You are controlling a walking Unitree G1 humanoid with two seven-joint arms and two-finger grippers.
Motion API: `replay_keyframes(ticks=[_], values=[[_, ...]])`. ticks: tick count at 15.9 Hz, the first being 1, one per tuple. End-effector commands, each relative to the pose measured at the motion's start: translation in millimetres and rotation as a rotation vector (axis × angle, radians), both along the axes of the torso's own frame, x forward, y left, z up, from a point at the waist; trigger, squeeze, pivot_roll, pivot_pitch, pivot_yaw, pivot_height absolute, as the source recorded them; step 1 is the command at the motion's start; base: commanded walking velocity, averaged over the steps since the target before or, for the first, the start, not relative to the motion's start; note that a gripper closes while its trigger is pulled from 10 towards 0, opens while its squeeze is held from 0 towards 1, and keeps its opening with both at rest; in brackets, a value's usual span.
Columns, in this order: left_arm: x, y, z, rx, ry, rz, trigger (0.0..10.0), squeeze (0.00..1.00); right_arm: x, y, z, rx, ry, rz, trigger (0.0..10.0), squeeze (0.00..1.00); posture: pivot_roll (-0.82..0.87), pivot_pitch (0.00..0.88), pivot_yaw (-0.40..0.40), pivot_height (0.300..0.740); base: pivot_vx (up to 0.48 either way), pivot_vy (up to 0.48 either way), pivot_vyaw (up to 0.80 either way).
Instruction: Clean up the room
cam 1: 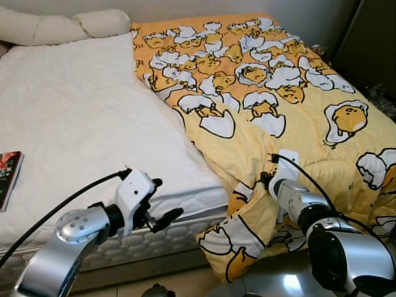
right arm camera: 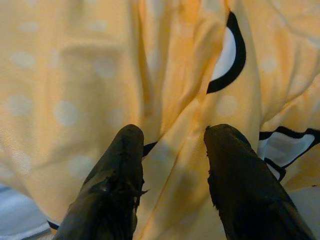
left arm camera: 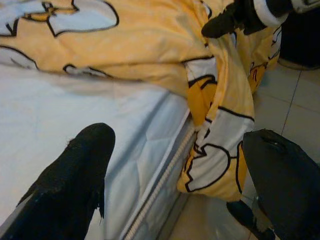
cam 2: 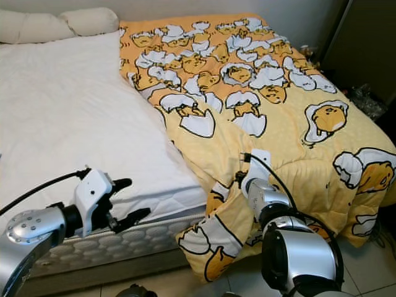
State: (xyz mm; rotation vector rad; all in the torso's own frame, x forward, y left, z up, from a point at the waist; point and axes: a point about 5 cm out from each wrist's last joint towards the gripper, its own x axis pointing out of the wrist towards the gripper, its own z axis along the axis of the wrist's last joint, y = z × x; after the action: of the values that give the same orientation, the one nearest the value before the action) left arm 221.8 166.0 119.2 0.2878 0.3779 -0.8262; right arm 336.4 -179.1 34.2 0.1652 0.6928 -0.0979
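On white mattress: yellow duvet covers right half; pillows at head.

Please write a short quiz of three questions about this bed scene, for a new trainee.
1. True or false: the yellow blanket covers the whole white mattress.
2. Which gripper is pressed into a fold of the blanket? A) left gripper B) right gripper
3. Fill in: near the mattress's left edge lies a ____.

Key:
1. False; it lies bunched on the right half, its corner hanging over the foot edge.
2. B; its open fingers straddle a fold. The left gripper hovers open by the mattress edge.
3. Book.
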Motion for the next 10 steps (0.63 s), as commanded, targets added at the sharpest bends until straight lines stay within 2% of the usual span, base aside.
replay_keyframes(ticks=[1,10], values=[[-2.0,1.9,2,0.007,-0.003,-0.001,10.0,0.0,6.0,2.6,7,0.01,-0.029,-0.011,10.0,1.0,0.1,0.066,0.038,0.74,0.0,0.0,0.0],[-3.1,-8.4,2,0.005,-0.009,-0.021,10.0,0.0,6.6,7.7,7,0.017,-0.058,-0.01,10.0,1.0,0.09,0.049,0.038,0.74,0.0,0.0,0.0]])
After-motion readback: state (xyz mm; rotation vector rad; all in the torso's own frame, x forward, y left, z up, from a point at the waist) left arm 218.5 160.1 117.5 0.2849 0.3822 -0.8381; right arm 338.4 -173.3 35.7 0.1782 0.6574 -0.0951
